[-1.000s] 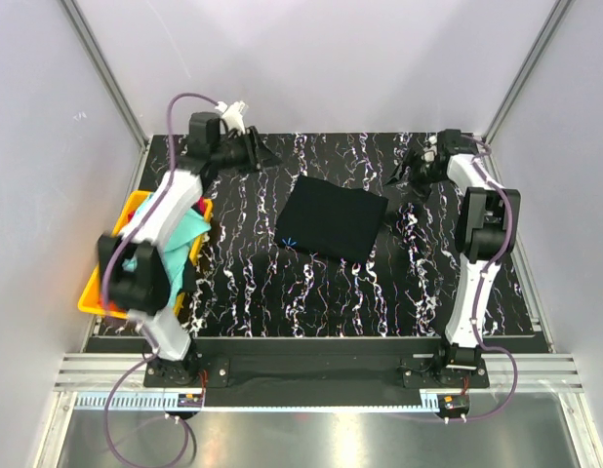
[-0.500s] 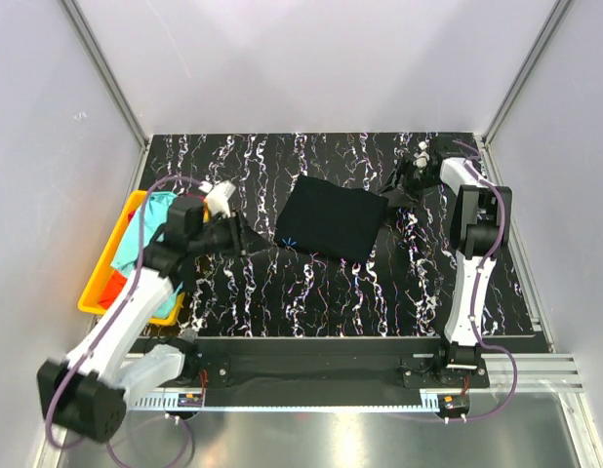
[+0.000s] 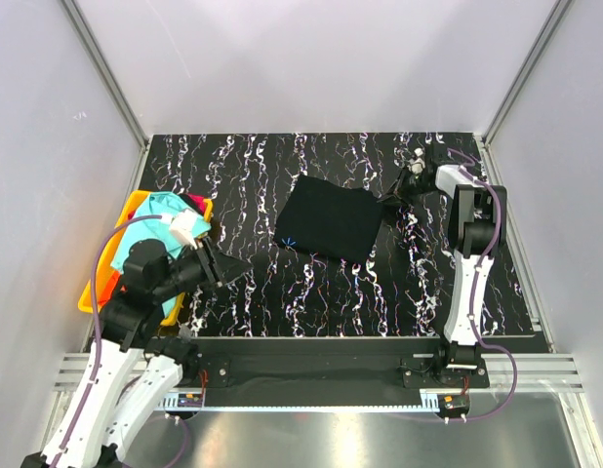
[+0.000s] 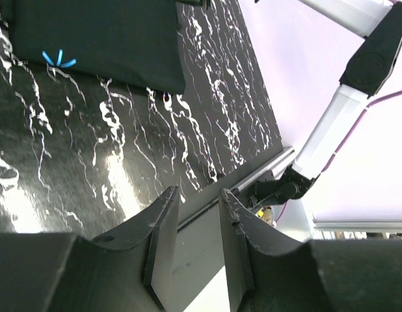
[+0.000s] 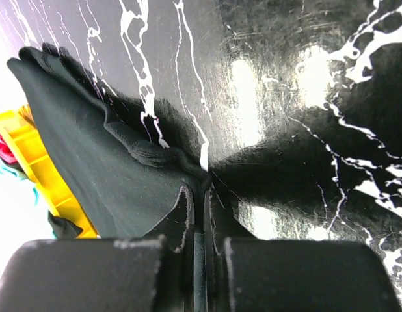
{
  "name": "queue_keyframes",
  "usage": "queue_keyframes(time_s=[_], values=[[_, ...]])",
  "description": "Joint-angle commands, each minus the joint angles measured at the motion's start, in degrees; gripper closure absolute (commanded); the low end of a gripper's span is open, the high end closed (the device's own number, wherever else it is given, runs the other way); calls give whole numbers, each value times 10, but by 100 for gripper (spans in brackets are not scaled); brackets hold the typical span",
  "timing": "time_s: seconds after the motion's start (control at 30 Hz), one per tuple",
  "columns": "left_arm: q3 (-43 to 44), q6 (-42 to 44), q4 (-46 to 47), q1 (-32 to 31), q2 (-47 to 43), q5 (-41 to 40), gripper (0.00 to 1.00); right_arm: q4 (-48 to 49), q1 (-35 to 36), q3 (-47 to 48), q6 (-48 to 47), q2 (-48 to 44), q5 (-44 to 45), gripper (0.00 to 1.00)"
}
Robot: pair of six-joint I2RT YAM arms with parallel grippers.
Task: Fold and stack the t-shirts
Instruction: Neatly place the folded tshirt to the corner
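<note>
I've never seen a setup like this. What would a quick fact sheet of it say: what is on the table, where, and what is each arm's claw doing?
table: black marbled top
black t-shirt: folded, lying flat mid-table
right gripper: shut on the corner of the black t-shirt nearest the right arm
left gripper: slightly open, holding nothing, over bare table beside the bin
yellow bin: at the table's left edge
turquoise t-shirt: unfolded, in the bin
orange-red t-shirt: mostly hidden, in the bin

Bare tabletop (image 3: 311,292) around black t-shirt (image 3: 331,219), yellow bin (image 3: 94,290) along left edge
</note>
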Motion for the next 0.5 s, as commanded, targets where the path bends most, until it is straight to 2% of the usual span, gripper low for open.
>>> queue_keyframes(time_s=[0.0, 0.1, 0.27, 0.3, 0.33, 0.47], values=[[0, -6, -36, 0, -15, 8, 65, 4, 7, -20, 13, -16, 32, 100], [14, 24, -58, 0, -22, 29, 65, 8, 6, -70, 61, -70, 122, 100], [50, 85, -118, 1, 0, 75, 66, -4, -9, -222, 156, -217, 262, 100], [55, 103, -121, 0, 1, 93, 66, -9, -14, -246, 192, -241, 315, 100], [60, 110, -121, 1, -3, 99, 66, -14, -24, -296, 210, -287, 342, 100], [58, 138, -120, -4, -9, 109, 65, -39, -81, -398, 269, -387, 429, 100]])
